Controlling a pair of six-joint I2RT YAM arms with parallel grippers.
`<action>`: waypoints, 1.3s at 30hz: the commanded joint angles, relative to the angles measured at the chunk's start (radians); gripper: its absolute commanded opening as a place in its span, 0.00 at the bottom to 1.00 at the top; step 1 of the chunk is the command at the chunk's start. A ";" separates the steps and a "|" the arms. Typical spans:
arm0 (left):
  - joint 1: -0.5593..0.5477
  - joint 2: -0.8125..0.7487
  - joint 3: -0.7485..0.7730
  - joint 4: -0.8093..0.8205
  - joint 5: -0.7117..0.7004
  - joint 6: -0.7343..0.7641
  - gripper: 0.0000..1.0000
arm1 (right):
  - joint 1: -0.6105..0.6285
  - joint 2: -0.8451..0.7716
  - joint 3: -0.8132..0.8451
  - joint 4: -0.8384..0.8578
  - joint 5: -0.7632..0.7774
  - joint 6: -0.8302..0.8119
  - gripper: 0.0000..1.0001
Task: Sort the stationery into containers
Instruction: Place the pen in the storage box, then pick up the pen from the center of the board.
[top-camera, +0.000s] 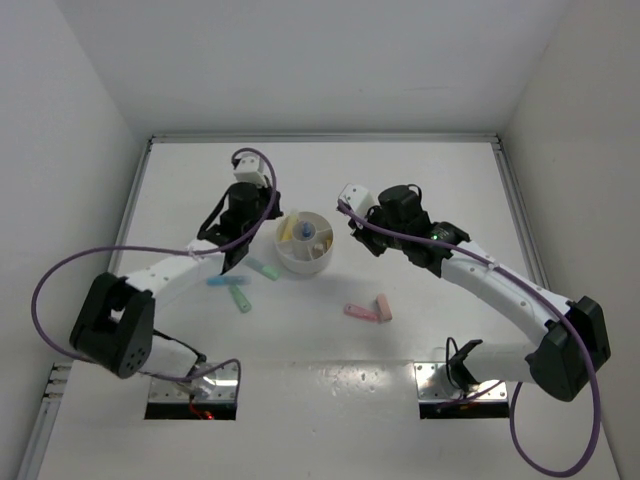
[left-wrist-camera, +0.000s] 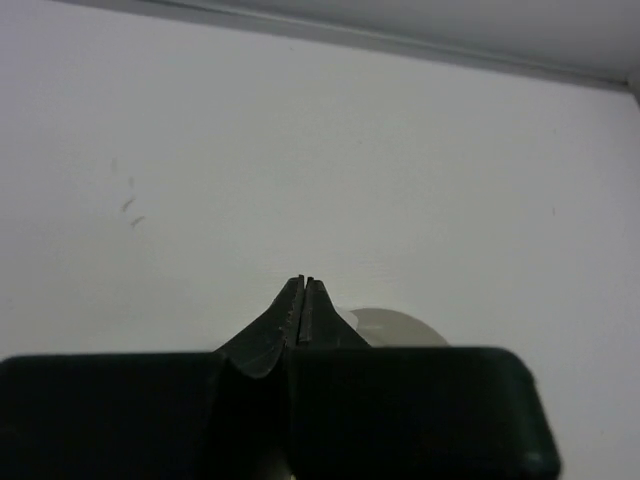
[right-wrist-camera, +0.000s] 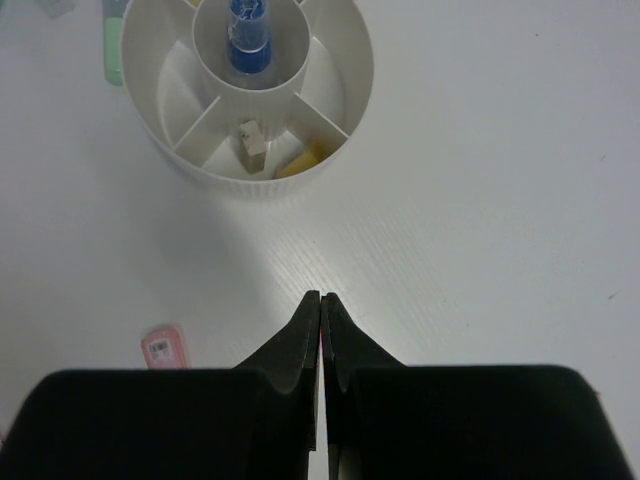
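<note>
Left pincer (left-wrist-camera: 304, 285) & right pincer (right-wrist-camera: 320, 297) are closed tight, empty. Flat pink bar (right-wrist-camera: 163, 347) lies on white bench (right-wrist-camera: 480, 230) near round white divided dish (right-wrist-camera: 240, 178). Going down w/o opening may shove it away.

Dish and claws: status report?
Left claw, right claw shut, empty. Dish partly filled. Pink bar, green bar among pieces loose on table. Nothing blocking.

Dish (right-wrist-camera: 230, 178) and green bar (right-wrist-camera: 112, 45), cut off at top edge
</note>
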 joint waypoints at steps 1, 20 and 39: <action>-0.026 -0.157 -0.041 -0.034 -0.237 -0.148 0.00 | -0.006 -0.015 -0.001 0.024 -0.015 -0.006 0.00; 0.128 0.176 0.273 -1.063 -0.205 -1.065 0.61 | -0.015 -0.054 -0.010 0.015 -0.024 -0.015 0.00; 0.175 0.335 0.201 -0.922 -0.068 -0.994 0.61 | -0.015 -0.064 -0.010 0.015 -0.024 -0.015 0.00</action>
